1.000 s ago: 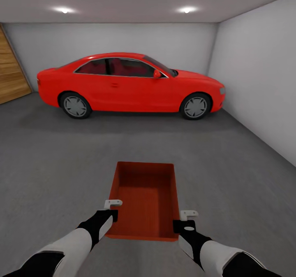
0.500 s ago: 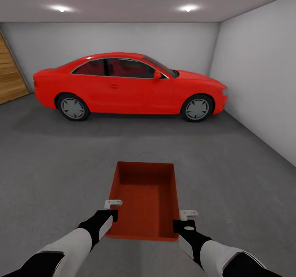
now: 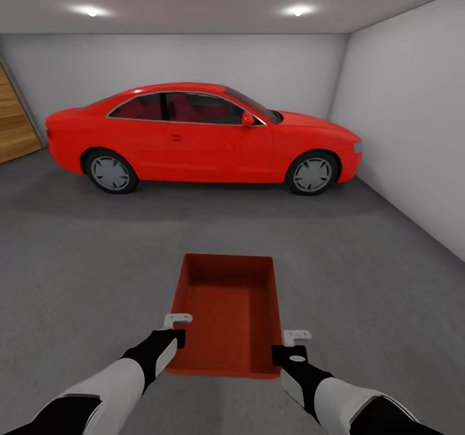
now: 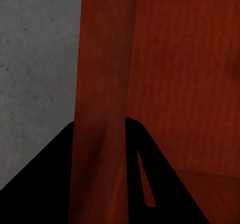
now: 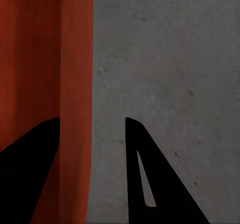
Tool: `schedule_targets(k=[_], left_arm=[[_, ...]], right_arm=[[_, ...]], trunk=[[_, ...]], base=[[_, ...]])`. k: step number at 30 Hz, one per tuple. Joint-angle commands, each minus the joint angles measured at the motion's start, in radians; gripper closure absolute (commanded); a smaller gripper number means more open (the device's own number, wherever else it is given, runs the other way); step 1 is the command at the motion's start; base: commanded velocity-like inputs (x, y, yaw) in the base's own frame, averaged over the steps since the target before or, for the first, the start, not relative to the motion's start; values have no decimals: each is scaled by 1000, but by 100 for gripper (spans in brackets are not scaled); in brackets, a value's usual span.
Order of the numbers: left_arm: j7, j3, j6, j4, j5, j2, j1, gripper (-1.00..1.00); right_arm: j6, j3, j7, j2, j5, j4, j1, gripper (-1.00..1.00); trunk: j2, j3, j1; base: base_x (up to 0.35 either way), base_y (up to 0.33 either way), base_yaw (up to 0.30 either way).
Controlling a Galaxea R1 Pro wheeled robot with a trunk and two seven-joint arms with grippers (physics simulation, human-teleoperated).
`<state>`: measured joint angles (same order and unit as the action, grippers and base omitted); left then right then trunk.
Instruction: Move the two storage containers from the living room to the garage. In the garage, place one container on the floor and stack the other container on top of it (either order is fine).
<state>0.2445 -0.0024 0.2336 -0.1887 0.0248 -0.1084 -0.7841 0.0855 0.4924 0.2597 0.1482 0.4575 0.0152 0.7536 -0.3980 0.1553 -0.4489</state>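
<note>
One orange-red storage container [image 3: 226, 312] hangs level in front of me above the dark grey concrete floor [image 3: 361, 273] of the garage. My left gripper [image 3: 175, 328] is shut on its left wall near the close corner. In the left wrist view that wall [image 4: 100, 59] fills the gap between the dark fingers [image 4: 170, 194]. My right gripper [image 3: 294, 344] grips the right wall. In the right wrist view the wall [image 5: 75, 49] lies against one finger, and a strip of floor [image 5: 165, 59] shows beside the other. The second storage container is out of view.
A red car [image 3: 200, 134] is parked across the back of the garage, side-on. A wooden door [image 3: 16, 125] stands at the far left. A plain white wall [image 3: 413, 118] runs along the right. Open concrete lies between me and the car.
The whole view has crept forward, so the car looks slightly larger and wider. The container and both grippers keep the same place in the picture.
</note>
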Motion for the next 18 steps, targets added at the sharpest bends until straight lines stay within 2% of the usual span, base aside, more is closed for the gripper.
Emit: schedule_targets(k=[1, 8, 18], left_arm=[[5, -10, 6, 2, 15, 0, 0, 100], [5, -10, 6, 2, 16, 0, 0, 100], [5, -10, 6, 2, 15, -1, 0, 100]], right_arm=[[6, -5, 3, 1, -7, 14, 1, 100], [8, -5, 4, 0, -7, 14, 1, 100], [7, -5, 4, 1, -7, 15, 1, 100]], trunk=[[-2, 2, -1], [-2, 2, -1], [-2, 0, -1]], base=[[322, 0, 0], [322, 0, -3], [322, 0, -262]])
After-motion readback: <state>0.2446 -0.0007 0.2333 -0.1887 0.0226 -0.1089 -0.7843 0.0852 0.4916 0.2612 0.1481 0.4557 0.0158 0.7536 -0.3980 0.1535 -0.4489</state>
